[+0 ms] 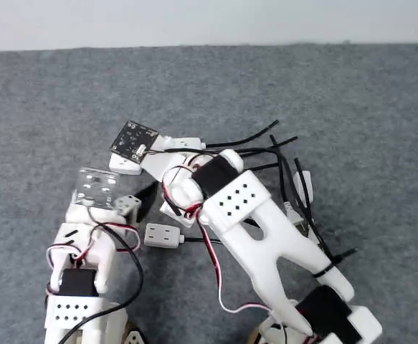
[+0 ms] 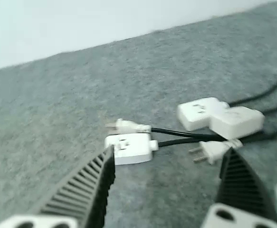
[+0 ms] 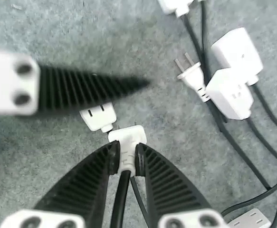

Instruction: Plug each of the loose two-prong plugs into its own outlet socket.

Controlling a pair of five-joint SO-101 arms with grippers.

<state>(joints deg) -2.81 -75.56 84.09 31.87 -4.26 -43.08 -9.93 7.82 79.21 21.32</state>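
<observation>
Nearest, the right gripper (image 3: 126, 153) has its jaws closed narrowly on a white plug (image 3: 127, 138), whose black cord (image 3: 121, 190) runs back between them. Just ahead of the plug lies the socket (image 3: 98, 116), a small white block on the grey carpet (image 3: 57, 28). The plug is held in the air, well clear of the socket, and the prongs have not entered. Directly beyond the socket is a ribbed finger (image 3: 90, 88) of the left gripper (image 2: 169, 154), which stands wide open and holds nothing. Farther past the socket lies a loose plug (image 3: 190, 76) with both prongs bare, beside a pair of sockets (image 3: 231, 92) that touch each other. Beyond those lies another plug (image 3: 176, 5). The step in hand is judged to be the approach. The plug should be squared to the socket's face before any push. The socket is light and free on the carpet, so it will likely slide unless the open left gripper braces its far side. A firm hold close to the plug's head should limit twisting.
</observation>
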